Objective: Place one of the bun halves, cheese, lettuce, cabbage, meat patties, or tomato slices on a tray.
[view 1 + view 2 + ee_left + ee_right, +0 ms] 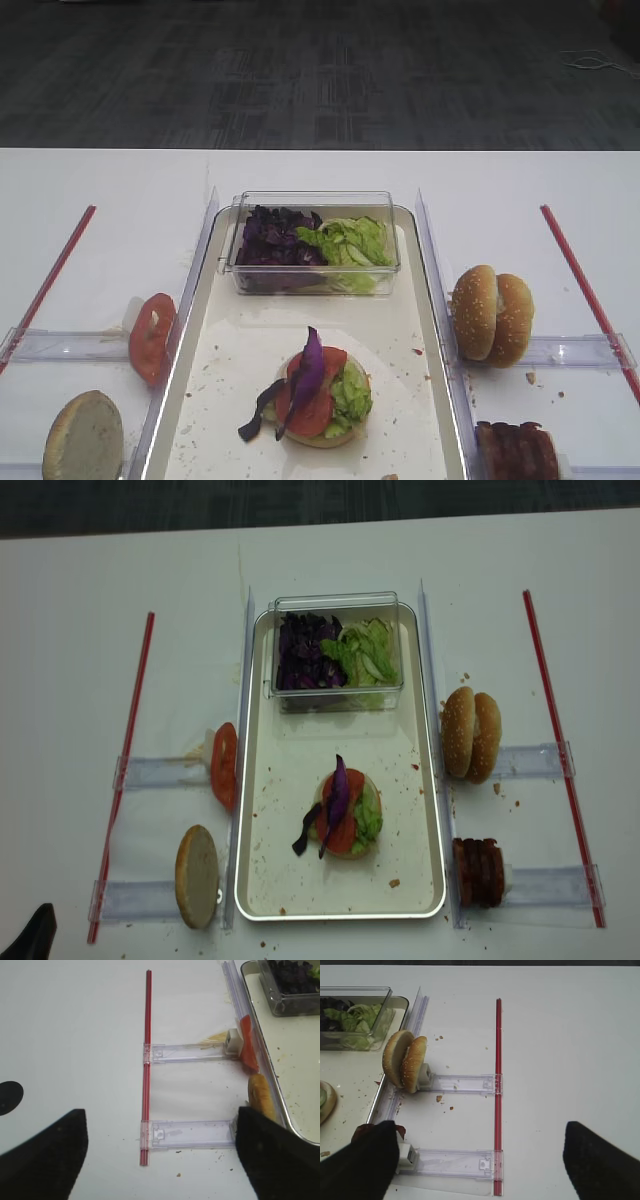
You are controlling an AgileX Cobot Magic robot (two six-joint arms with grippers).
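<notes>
The silvery-rimmed tray (pixel 250 400) holds a bun half (pixel 322 437) topped with lettuce (pixel 352 395), a tomato slice (pixel 315 410) and a purple cabbage strip (pixel 305 375). Left of the tray a tomato slice (pixel 150 335) and a bun half (pixel 83 437) stand on edge in clear holders. On the right stand two bun halves (pixel 490 313) and the meat patties (pixel 517 450). My left gripper (pixel 160 1125) hangs open over the near left holder, its right finger beside that bun half (pixel 261 1095). My right gripper (pixel 480 1130) is open and empty, its left finger covering the patties.
A clear plastic box (pixel 312 243) with purple cabbage and lettuce sits at the tray's far end. Red strips (pixel 52 275) (pixel 585 285) and clear rails (pixel 160 772) (pixel 535 760) lie on the white table either side. Crumbs dot the tray.
</notes>
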